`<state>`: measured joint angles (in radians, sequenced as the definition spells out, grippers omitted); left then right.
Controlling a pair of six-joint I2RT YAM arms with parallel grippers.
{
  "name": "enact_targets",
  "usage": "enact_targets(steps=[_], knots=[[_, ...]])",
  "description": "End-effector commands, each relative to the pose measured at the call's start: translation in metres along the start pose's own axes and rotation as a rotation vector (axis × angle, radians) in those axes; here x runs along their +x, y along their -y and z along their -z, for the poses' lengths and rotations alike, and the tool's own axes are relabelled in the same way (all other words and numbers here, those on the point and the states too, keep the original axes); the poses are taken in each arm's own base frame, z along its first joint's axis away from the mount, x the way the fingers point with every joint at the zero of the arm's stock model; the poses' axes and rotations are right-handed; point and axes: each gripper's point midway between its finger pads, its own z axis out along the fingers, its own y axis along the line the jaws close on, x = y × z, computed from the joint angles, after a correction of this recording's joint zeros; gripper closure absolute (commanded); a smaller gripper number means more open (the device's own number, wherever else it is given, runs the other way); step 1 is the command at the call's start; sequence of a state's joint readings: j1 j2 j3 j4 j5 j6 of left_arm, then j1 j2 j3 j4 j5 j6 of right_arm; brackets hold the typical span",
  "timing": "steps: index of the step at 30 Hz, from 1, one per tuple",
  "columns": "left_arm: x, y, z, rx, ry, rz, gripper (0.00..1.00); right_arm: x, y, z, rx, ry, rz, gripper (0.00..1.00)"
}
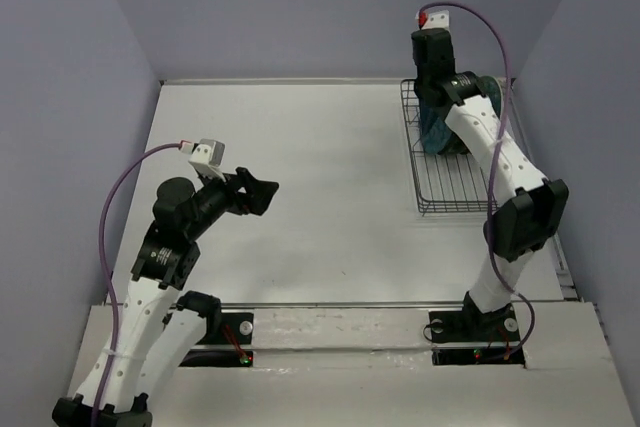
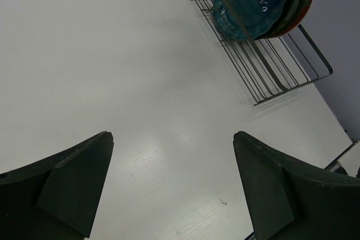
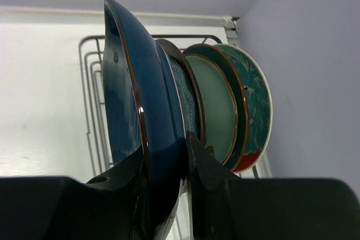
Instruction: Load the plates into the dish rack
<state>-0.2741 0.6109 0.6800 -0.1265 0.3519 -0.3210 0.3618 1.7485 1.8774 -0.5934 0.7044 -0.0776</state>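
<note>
In the right wrist view my right gripper (image 3: 166,147) is shut on the rim of a dark-blue plate (image 3: 126,94), one finger on each face. That plate stands on edge in the dish rack (image 3: 90,99), at the near end of a row. Behind it stand a teal scalloped plate (image 3: 188,99), a pale green plate (image 3: 216,105) and a patterned teal plate with a patch of red. From above, the black wire dish rack (image 1: 445,182) sits at the far right, with the right gripper (image 1: 432,82) over the plates (image 1: 440,132). My left gripper (image 1: 262,192) hangs open over bare table, holding nothing.
The left wrist view shows the left gripper (image 2: 172,136) open above the white table (image 2: 112,54), with the dish rack (image 2: 270,77) and its plates (image 2: 247,4) far off at upper right. The near half of the rack holds no plates. Grey walls close in the table on three sides.
</note>
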Motion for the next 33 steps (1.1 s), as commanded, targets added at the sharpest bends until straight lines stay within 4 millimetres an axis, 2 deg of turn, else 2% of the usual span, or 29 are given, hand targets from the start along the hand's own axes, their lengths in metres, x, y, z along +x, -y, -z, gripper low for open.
enact_targets(steps=[1, 6, 11, 18, 21, 33], knots=[[0.006, 0.010, 0.000, 0.033, -0.017, -0.045, 0.01, -0.027, 0.024, -0.011, 0.159, 0.017, 0.128, 0.93], [0.013, 0.021, 0.000, 0.063, -0.038, -0.049, 0.01, -0.032, 0.014, -0.024, 0.149, 0.002, 0.180, 0.93], [0.014, 0.021, 0.000, 0.048, -0.043, -0.048, 0.01, -0.012, 0.001, -0.043, 0.138, -0.049, 0.213, 0.93], [0.015, 0.019, -0.001, 0.037, -0.050, -0.046, 0.01, 0.017, 0.003, -0.073, 0.138, -0.114, 0.185, 0.93], [0.015, 0.019, -0.001, 0.034, -0.049, -0.046, 0.01, 0.026, -0.002, -0.084, 0.125, -0.132, 0.177, 0.93], [0.015, 0.013, -0.002, 0.010, -0.046, -0.044, 0.01, 0.065, -0.037, -0.110, 0.038, -0.188, 0.131, 0.93]])
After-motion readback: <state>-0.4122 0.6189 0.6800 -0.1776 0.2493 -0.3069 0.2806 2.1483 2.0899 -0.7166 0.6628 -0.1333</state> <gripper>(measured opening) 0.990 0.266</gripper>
